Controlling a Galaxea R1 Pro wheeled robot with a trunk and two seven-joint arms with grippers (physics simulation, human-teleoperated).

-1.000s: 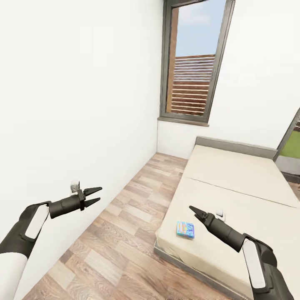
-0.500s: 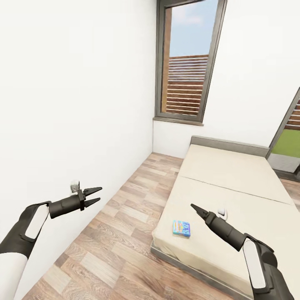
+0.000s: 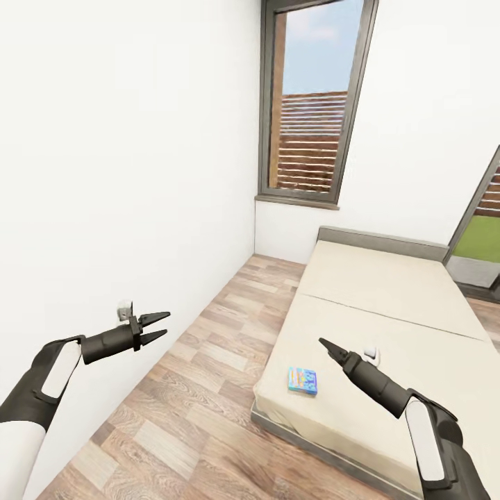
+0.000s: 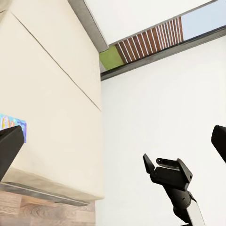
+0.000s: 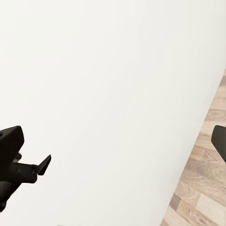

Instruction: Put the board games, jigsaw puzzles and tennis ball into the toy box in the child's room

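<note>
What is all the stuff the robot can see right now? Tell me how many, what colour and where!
Board game: one, blue and colourful, flat near the bed's near corner.
Bed: one, beige, grey frame, at right.
Window: one, dark frame, far wall.
Floor: wood planks, between wall and bed.
Left end effector: black, open, near the wall.
Right end effector: black, over the bed.

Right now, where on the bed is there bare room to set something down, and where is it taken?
The bed is mostly bare: the whole far half up to the headboard, and the near half beyond the seam. Taken spot: the board game by the near-left corner.
</note>
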